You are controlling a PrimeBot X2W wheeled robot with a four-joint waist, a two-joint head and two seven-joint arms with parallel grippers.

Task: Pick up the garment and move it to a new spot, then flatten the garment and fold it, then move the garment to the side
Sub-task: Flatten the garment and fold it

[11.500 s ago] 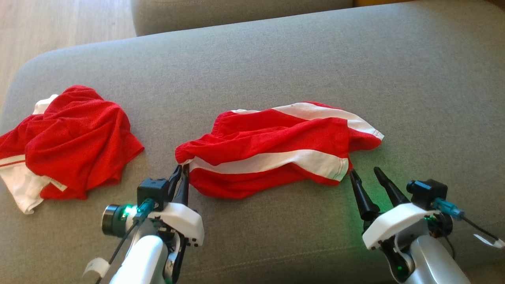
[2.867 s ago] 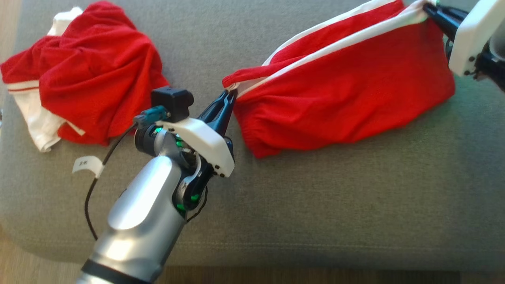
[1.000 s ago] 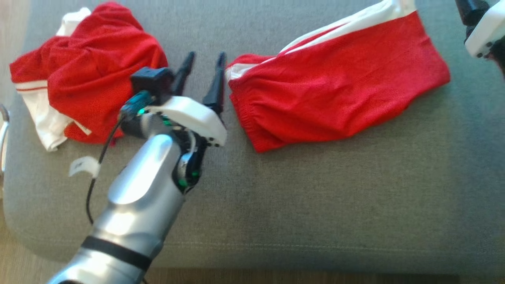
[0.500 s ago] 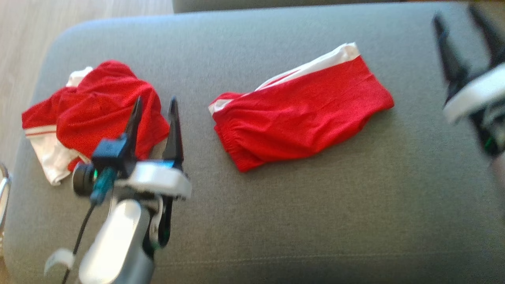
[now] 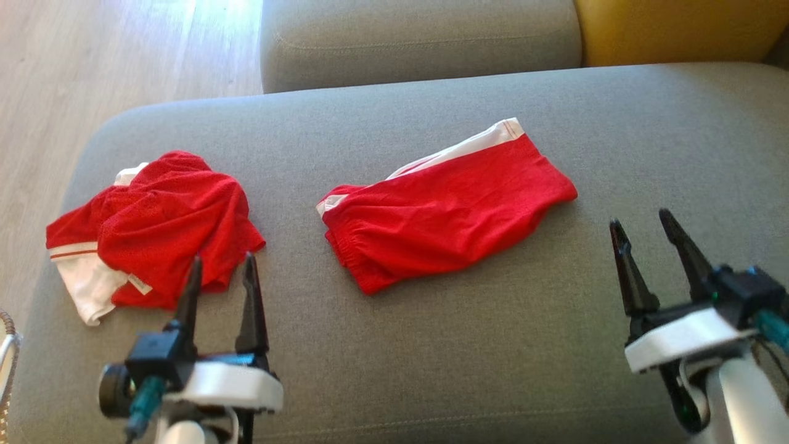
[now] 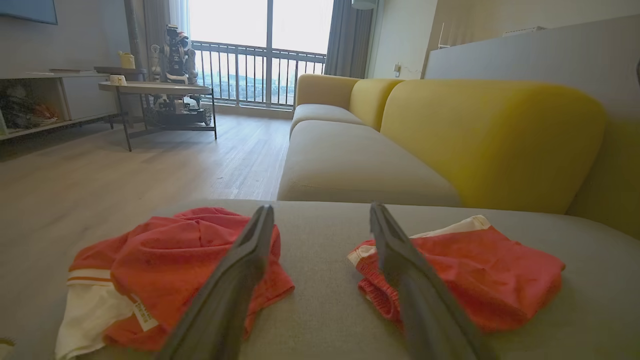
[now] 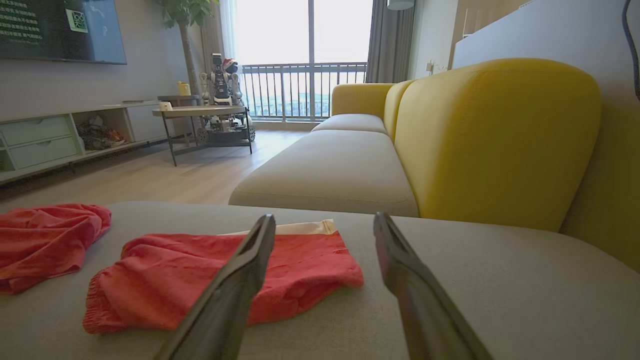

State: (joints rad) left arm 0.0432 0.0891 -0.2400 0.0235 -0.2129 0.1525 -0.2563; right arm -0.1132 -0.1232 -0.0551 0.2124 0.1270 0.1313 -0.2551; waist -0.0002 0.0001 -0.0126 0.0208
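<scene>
The garment (image 5: 444, 209), red shorts with a white side stripe, lies folded flat in the middle of the grey sofa cushion (image 5: 431, 345). It also shows in the left wrist view (image 6: 480, 280) and the right wrist view (image 7: 200, 280). My left gripper (image 5: 223, 271) is open at the lower left, empty, its fingertips just short of a second crumpled red and white garment (image 5: 154, 228). At the lower right my right gripper (image 5: 641, 225) is open and empty, apart from the folded shorts.
The crumpled garment (image 6: 165, 270) lies near the cushion's left edge, with wooden floor (image 5: 92, 61) beyond. Another grey cushion (image 5: 419, 37) and a yellow backrest (image 5: 678, 28) stand behind. A table (image 7: 200, 112) with a robot stands far off.
The head camera has tilted up and pulled back. Both arms have drawn back toward the near edge, open. The shorts lie where they were released.
</scene>
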